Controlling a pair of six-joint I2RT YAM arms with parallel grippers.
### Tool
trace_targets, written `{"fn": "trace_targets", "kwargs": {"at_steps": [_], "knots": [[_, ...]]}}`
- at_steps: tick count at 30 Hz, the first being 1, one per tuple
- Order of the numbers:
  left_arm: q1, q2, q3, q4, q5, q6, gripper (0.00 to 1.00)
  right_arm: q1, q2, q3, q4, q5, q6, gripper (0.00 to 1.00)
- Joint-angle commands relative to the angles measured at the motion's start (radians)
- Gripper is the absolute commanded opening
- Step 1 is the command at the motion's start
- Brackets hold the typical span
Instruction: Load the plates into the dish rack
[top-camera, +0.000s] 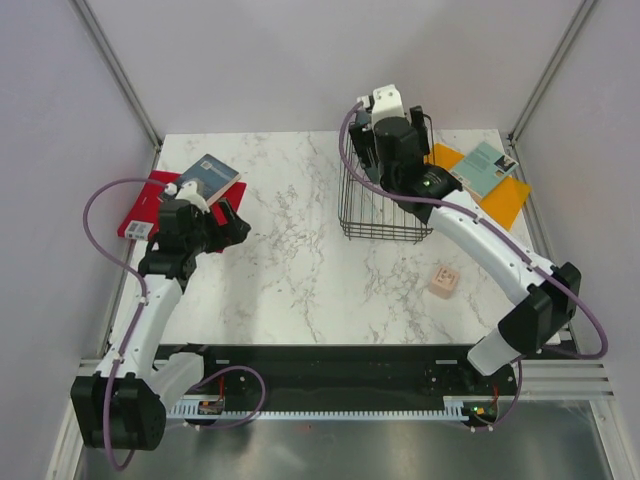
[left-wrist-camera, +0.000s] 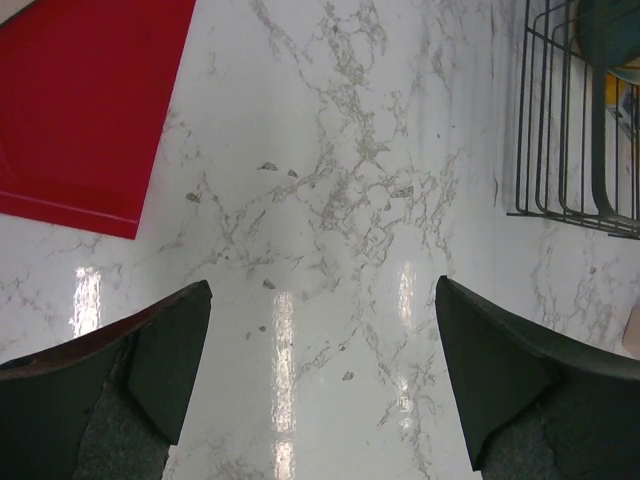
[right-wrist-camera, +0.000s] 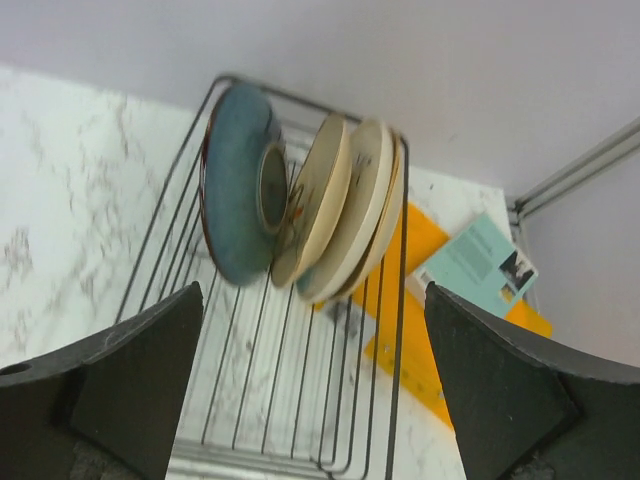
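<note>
Several plates stand on edge in the black wire dish rack (right-wrist-camera: 401, 330): a dark teal plate (right-wrist-camera: 232, 200) on the left, a cream plate with a branch design (right-wrist-camera: 318, 205) leaning on it, and further cream plates (right-wrist-camera: 365, 215) behind. My right gripper (right-wrist-camera: 315, 385) is open and empty, above the rack and apart from the plates. In the top view the right gripper (top-camera: 385, 135) hangs over the rack (top-camera: 385, 228) and hides the plates. My left gripper (left-wrist-camera: 322, 380) is open and empty over bare marble, left of the rack (left-wrist-camera: 565, 140).
A red board (top-camera: 150, 205) with a book (top-camera: 208, 178) lies at the far left. An orange board (top-camera: 505, 200) with a teal book (top-camera: 485, 168) lies right of the rack. A small wooden block (top-camera: 443, 282) sits on the table (top-camera: 300, 280) near the right arm.
</note>
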Motion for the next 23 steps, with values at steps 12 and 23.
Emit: {"fn": "trace_targets", "kwargs": {"at_steps": [12, 23], "knots": [[-0.098, 0.124, 0.264, 0.074, 0.074, 0.295, 1.0, -0.295, -0.378, -0.341, -0.317, -0.13, 0.329, 0.98], [-0.1, 0.206, 0.356, 0.073, 0.096, 0.361, 1.0, -0.47, -0.446, -0.463, -0.313, -0.16, 0.335, 0.98]]}}
